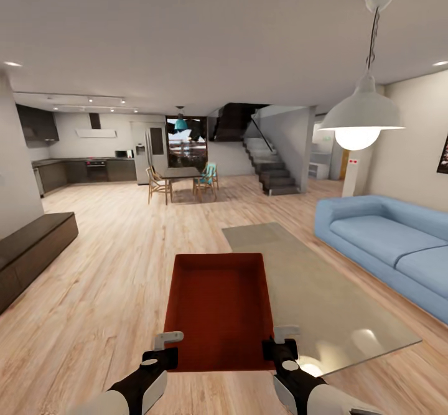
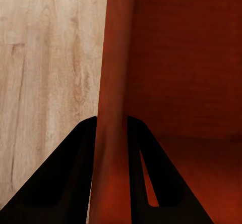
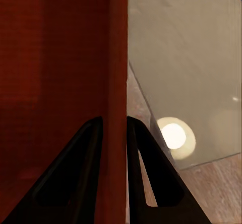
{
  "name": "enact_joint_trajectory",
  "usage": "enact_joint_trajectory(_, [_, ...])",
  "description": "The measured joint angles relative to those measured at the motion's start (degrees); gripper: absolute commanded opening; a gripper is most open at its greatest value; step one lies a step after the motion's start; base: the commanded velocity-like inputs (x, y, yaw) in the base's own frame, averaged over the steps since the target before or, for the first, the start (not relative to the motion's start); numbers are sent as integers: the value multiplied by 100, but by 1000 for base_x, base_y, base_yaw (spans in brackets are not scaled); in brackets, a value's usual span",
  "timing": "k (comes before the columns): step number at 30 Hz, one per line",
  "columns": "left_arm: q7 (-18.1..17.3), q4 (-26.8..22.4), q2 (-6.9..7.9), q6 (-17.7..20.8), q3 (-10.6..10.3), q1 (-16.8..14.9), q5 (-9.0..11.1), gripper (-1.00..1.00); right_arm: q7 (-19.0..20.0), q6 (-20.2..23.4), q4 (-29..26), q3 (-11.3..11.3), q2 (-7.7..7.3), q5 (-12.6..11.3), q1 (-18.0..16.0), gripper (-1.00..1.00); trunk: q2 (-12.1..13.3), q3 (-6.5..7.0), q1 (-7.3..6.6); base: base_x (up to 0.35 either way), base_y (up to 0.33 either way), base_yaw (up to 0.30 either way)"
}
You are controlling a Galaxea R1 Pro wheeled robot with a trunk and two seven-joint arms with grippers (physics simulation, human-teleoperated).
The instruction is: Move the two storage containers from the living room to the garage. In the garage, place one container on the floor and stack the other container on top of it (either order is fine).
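Container [image 1: 218, 306] is held up in front of the robot, open top facing up, over the light wood plank floor [image 1: 112, 265] of the living room. It's gripped from both sides at its near end: the left gripper [image 1: 167, 348] is clamped on the left wall, and the right gripper [image 1: 278, 343] is clamped on the right wall. In the left wrist view the red-orange wall [image 2: 112, 133] is seen pinched between the two dark fingers [image 2: 75, 173], one outside and one inside the box. Same deal in the right wrist view, with the wall [image 3: 115, 133] squeezed between the fingers [image 3: 151, 173]. Just to the right of the box, a glass-topped table [image 1: 323, 297] is seen with a lamp reflection on it. A blue sofa [image 1: 386, 241] is set further right, and a white pendant lamp [image 1: 361, 116] is hung above.
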Motion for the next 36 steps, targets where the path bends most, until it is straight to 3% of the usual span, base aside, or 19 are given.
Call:
enact_joint_trajectory(29, [0,0,0,0,2,0,-3,-100,3,-2,0,7,-1,-10,0,-100,0,0,0,0,0,266])
enact_joint_trajectory(36, [-1,3,-1,-1,3,-1,-3,-100,7,-3,0,5,-2,-6,1,-100,-1,0,-1,102,0,74])
